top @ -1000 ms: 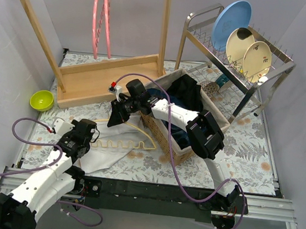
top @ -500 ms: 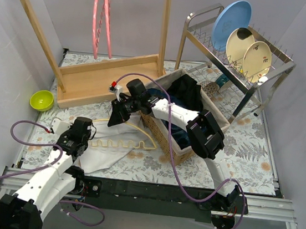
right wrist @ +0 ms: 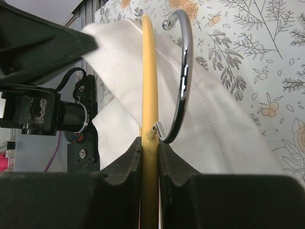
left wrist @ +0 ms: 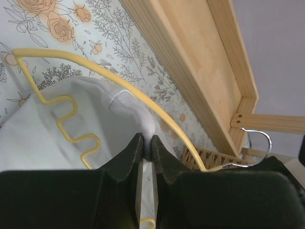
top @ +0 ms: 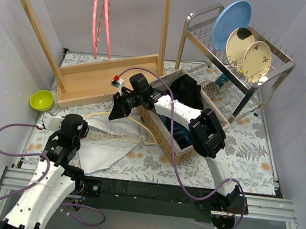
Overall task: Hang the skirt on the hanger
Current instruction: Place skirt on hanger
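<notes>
The white skirt (top: 104, 145) lies crumpled on the table in front of the left arm. My left gripper (top: 81, 132) is shut on a fold at the skirt's edge (left wrist: 147, 128), pinched between the jaws. The yellow wire hanger (top: 121, 138), with its wavy lower bar, rests over the skirt. My right gripper (top: 115, 111) is shut on the hanger's neck (right wrist: 149, 81), just below the chrome hook (right wrist: 186, 71). In the right wrist view the skirt (right wrist: 214, 124) hangs behind the hanger. In the left wrist view the hanger's arc (left wrist: 119, 86) crosses over the skirt (left wrist: 90, 109).
A wooden garment rack (top: 105, 75) with a pink hanger (top: 100, 18) stands at the back left. A green bowl (top: 41, 99) sits by the left wall. A wicker basket (top: 164, 135) of dark clothes lies under the right arm, and a dish rack (top: 234, 63) with plates stands at the back right.
My left gripper has shut on the skirt's edge and risen. The right gripper has shifted slightly toward the back with the hanger.
</notes>
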